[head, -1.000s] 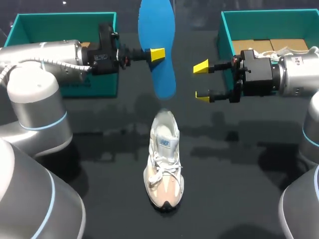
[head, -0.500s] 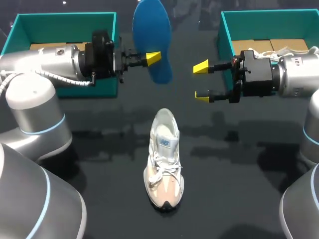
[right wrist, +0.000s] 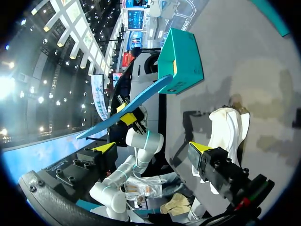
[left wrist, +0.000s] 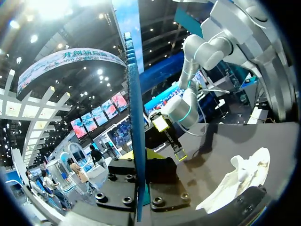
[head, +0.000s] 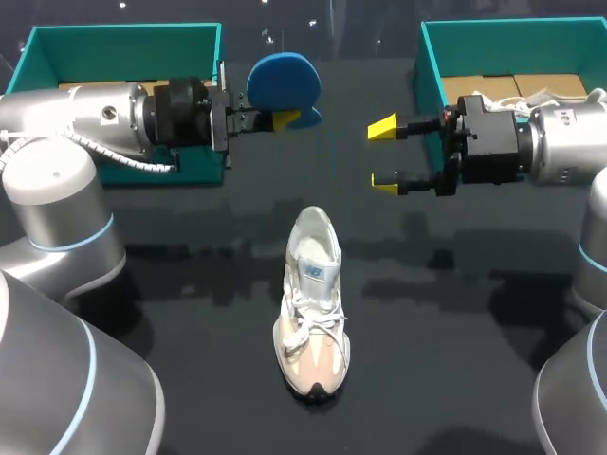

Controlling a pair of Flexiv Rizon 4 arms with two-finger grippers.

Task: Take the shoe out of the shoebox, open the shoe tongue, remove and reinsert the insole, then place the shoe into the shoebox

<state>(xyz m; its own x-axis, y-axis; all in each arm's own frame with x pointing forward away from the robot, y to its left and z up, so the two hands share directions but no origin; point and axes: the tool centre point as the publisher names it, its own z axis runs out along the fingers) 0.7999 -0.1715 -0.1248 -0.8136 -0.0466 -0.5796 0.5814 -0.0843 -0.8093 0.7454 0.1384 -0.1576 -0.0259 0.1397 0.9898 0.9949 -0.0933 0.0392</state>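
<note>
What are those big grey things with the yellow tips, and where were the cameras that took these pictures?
The grey things are a robot's two arms, the left arm and the right arm. Each ends in a gripper, which is a hand with two yellow-tipped fingers. One picture is taken from above and behind the robot, looking down on a black table. The other two come from small cameras on the robot's wrists, looking out along the fingers. A white shoe lies on the table. At the back stand two teal boxes, the left shoebox and the right shoebox. The left gripper pinches a blue insole, the soft pad from inside a shoe, and holds it in the air. The right gripper is open and holds nothing.
</note>
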